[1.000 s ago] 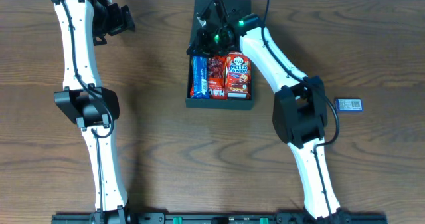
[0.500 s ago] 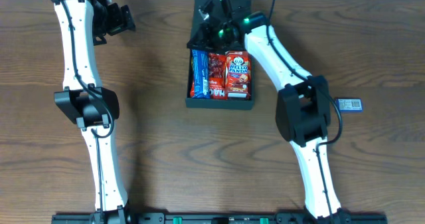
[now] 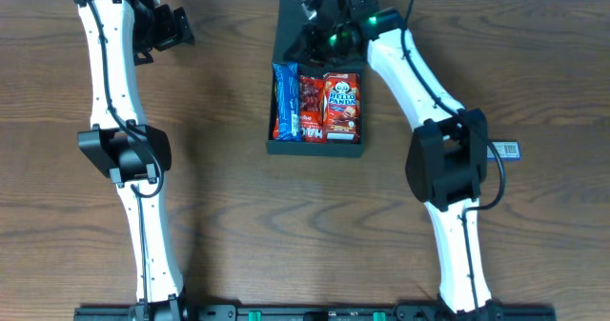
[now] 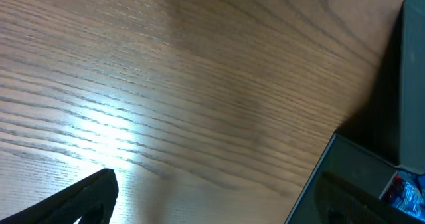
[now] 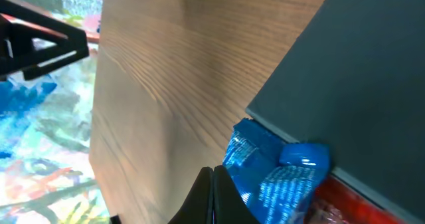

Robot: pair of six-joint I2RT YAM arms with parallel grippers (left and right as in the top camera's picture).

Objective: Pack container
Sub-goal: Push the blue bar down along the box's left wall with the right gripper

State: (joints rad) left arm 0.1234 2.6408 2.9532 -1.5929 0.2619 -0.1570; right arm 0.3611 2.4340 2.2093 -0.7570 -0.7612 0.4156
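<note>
A: Found the container (image 3: 315, 148) at the far middle of the worktop (image 3: 219, 169), flap lid (image 3: 289, 21) thrown back on the far side. Counted three packets side by side inside: blue packet (image 3: 284, 100), red packet (image 3: 311, 107), Hello Panda packet (image 3: 343, 102).

B: And the claws?

A: Saw the right claw (image 5: 212, 194) clenched on nothing, tips hovering at the hinge end, just beside the top of the blue packet. Saw the left claw (image 3: 174, 28) spread wide and empty, well apart from the box, near the far left.

B: Took the step to be shutting the flap, then?

A: Judged so, though could not tell whether the tips touched the flap. Would have got the clenched tips under the flap's free edge, not on its face, and swept it over in an arc toward the near wall. Would have kept the push slow: light cardboard, likely to skid on bare wood.

B: Would have brought the left claw in to steady the near wall, too. Worried about the blue packet: lay right against the flap's edge in the wrist view, and could have snagged it.

A: Noticed also a small blue item (image 3: 510, 150) out on the worktop past the right arm. Could not say whether meant for the box. Would have checked before closing.
</note>
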